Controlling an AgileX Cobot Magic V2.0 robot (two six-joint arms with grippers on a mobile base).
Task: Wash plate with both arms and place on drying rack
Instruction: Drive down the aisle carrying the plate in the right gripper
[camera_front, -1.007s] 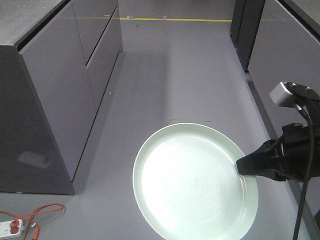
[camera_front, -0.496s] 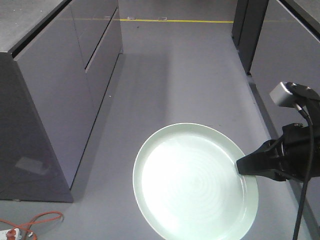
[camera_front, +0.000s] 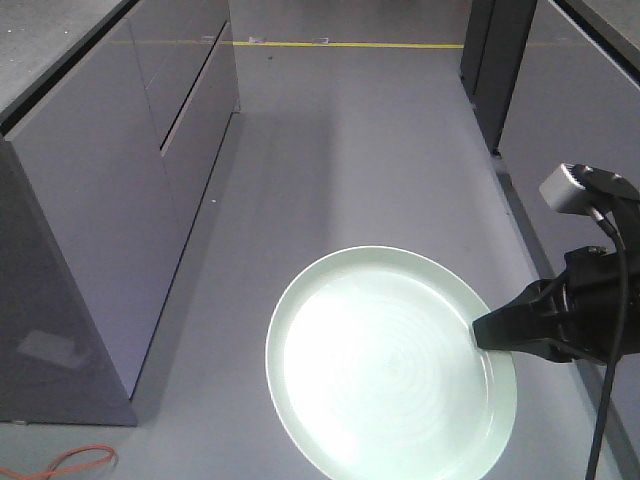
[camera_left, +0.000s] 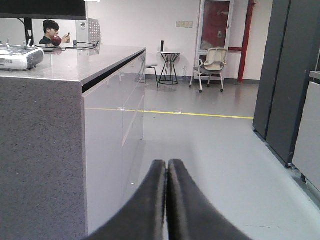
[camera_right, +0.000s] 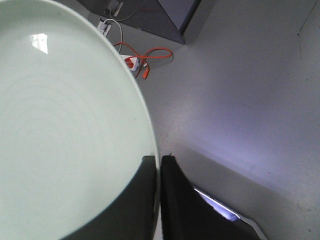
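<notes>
A round pale mint-green plate (camera_front: 385, 365) with faint rings hangs flat above the grey floor, low in the front view. My right gripper (camera_front: 480, 335) is shut on its right rim, one finger above and one below. In the right wrist view the plate (camera_right: 65, 125) fills the left side, and the right gripper (camera_right: 159, 161) pinches its edge. My left gripper (camera_left: 167, 165) is shut with nothing between its fingers, pointing down an aisle. The drying rack is out of view.
A long grey counter with cabinet fronts (camera_front: 110, 190) lines the left side. Dark cabinets (camera_front: 540, 80) line the right. An orange cable (camera_front: 70, 462) lies on the floor at bottom left. A yellow floor line (camera_front: 340, 43) crosses the far end.
The counter and orange cable have slid toward the lower left of the view, so the base has moved forward. The plate and right gripper keep the same place in the frame.
</notes>
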